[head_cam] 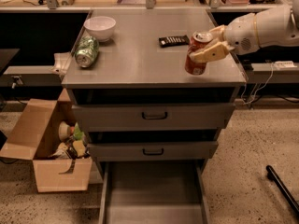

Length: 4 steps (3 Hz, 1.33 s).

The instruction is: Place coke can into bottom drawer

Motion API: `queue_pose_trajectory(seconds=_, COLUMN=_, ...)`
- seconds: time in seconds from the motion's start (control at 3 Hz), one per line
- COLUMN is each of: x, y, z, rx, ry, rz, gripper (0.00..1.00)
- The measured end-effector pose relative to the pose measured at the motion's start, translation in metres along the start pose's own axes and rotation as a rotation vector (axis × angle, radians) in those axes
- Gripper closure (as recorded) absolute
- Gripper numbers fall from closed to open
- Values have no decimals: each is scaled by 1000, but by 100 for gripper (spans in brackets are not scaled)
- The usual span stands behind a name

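Observation:
The red coke can [196, 55] with a silver top is held tilted over the right front part of the cabinet top [140, 55], slightly lifted. My gripper [206, 45] reaches in from the right on a white arm and is shut on the can, with tan fingers [210, 52] across its side. The bottom drawer [153, 195] is pulled open at the foot of the cabinet; its flat grey floor is bare.
A green-and-silver can [87, 51] lies on its side at the top's left, next to a white bowl [100, 28]. A black flat object [173, 40] lies behind the coke can. Two drawers with black handles [154, 115] are above. A cardboard box [51, 148] stands left; a black bar [282, 190] lies right.

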State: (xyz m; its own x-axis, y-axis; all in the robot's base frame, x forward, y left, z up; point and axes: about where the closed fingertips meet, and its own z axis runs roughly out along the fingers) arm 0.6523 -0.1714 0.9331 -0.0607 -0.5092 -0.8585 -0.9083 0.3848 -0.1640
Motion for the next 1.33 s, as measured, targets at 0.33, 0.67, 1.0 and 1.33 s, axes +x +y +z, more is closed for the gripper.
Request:
queue_pose_trajectory(seconds=0.33, x=7, y=50, z=-6, rx=-112, ry=-17, rz=-93, gripper=100)
queue_pose_trajectory(seconds=0.67, x=52, y=106, z=-7, rx=-198, ry=21, rz=-170, gripper=100)
queue_pose_trajectory(seconds=1.0, x=134, y=155, z=16, rx=-283, ry=111, rz=-151, gripper=100)
queue_pose_trajectory(seconds=1.33, x=134, y=155, z=16, rx=-283, ry=111, rz=-151, gripper=100)
